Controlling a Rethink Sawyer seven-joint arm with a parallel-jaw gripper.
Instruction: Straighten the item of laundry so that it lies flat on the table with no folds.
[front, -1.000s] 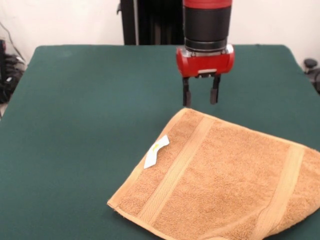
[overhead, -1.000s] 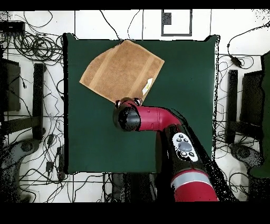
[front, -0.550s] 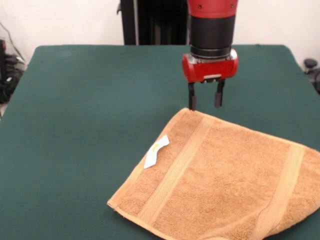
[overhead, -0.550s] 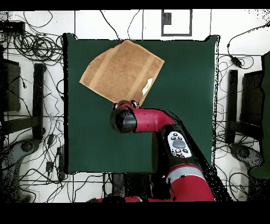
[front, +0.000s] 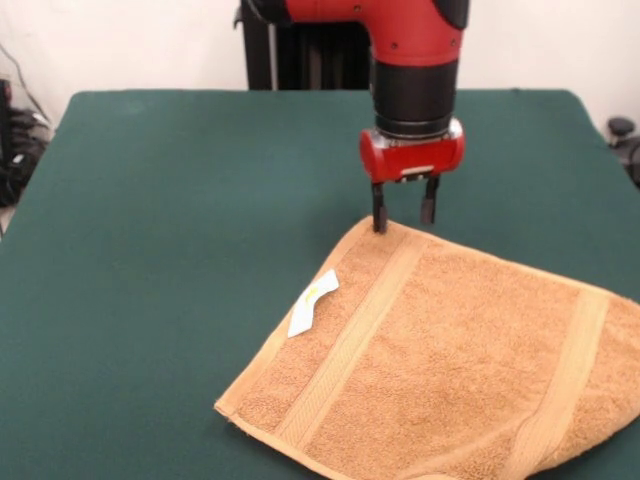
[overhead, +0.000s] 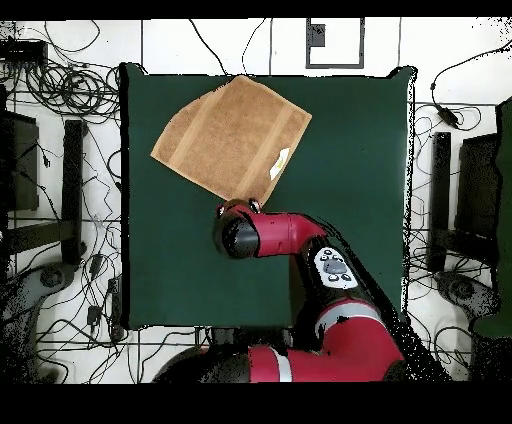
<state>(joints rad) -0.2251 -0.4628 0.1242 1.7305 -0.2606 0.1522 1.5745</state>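
Observation:
The golden-tan towel (front: 440, 360) lies on the dark green table (front: 170, 200), turned like a diamond, its right part running off the front view's edge. Two flat woven bands cross it and a small white tag (front: 312, 300) pokes out on its left side. My gripper (front: 403, 213) hangs open at the towel's far corner, one fingertip down at the hem, the other over the bare table beyond the towel's edge. From overhead the towel (overhead: 230, 135) sits in the table's upper left area, and the red arm's head covers the gripper (overhead: 245, 206) at the towel's lower corner.
Green cloth stretches to the left and far side of the towel in the front view. Cables, stands and dark equipment (overhead: 60, 180) surround the table on the floor in the overhead view.
The gripper has come down and slightly away from the towel, from hovering above the far corner to one fingertip at the corner's hem. The towel has not moved.

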